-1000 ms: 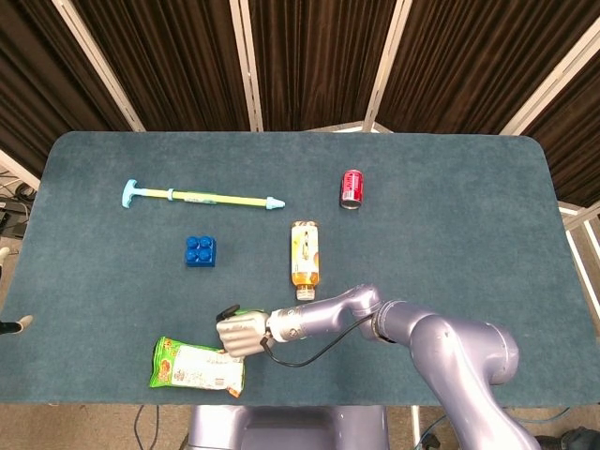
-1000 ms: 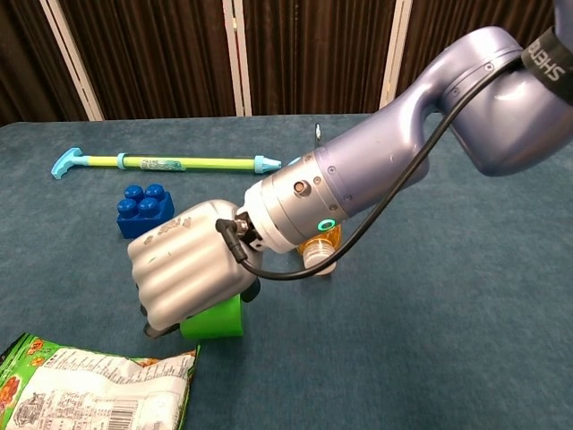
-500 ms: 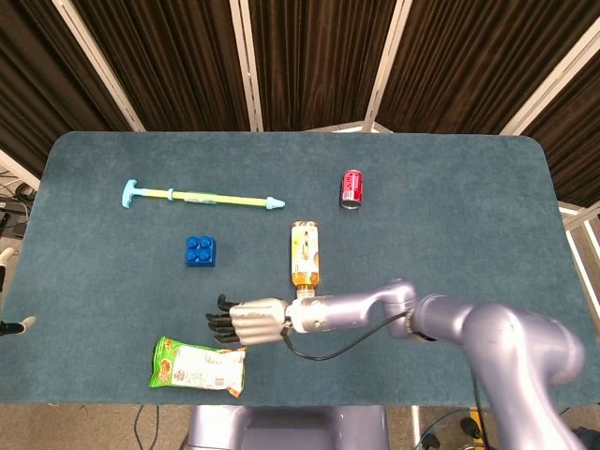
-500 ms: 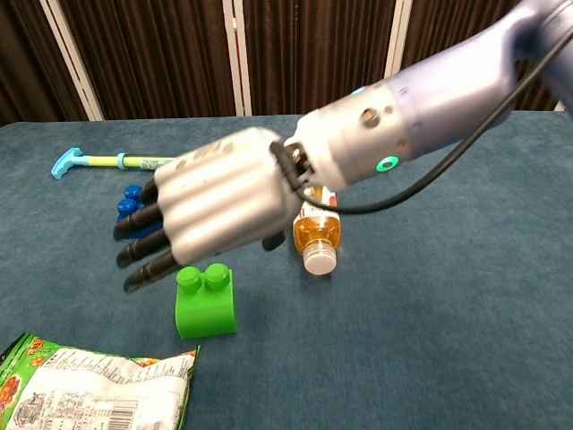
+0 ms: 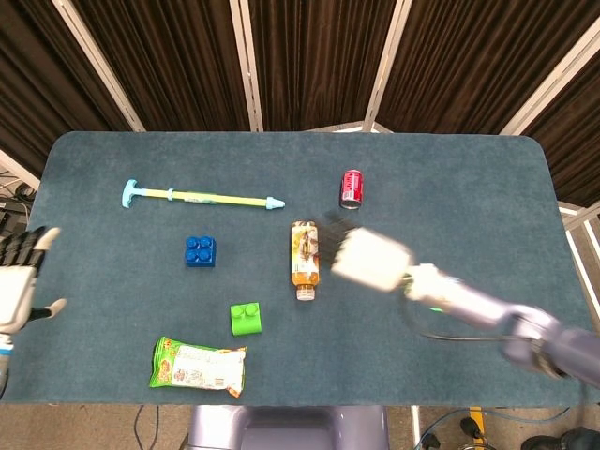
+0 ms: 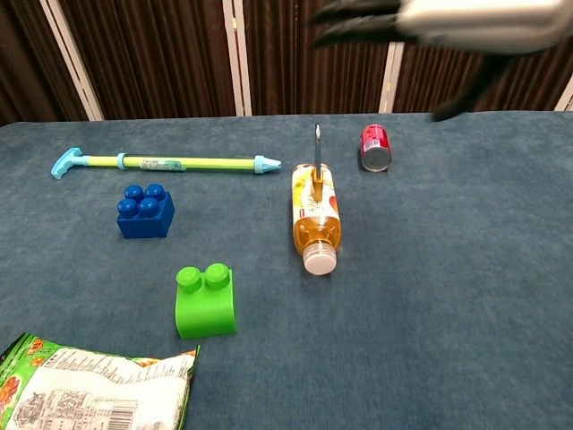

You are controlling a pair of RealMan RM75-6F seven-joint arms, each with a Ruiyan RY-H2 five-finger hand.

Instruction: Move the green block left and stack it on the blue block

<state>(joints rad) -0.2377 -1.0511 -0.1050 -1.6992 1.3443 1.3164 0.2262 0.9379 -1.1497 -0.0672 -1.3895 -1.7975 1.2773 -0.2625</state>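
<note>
The green block stands alone on the teal table, near the front and free of any hand. The blue block sits farther back and to its left, apart from it. My right hand is blurred with motion and raised above the table to the right of the bottle, fingers spread and holding nothing. In the chest view it streaks across the top. My left hand hangs off the table's left edge, fingers extended and empty.
An orange-drink bottle lies between the blocks and my right hand. A red can lies behind it. A long toy water squirter lies at the back left. A snack bag lies at the front edge.
My right hand let go of the green block, rose and swung back to the right past the bottle. My left hand has come into view at the table's left edge.
</note>
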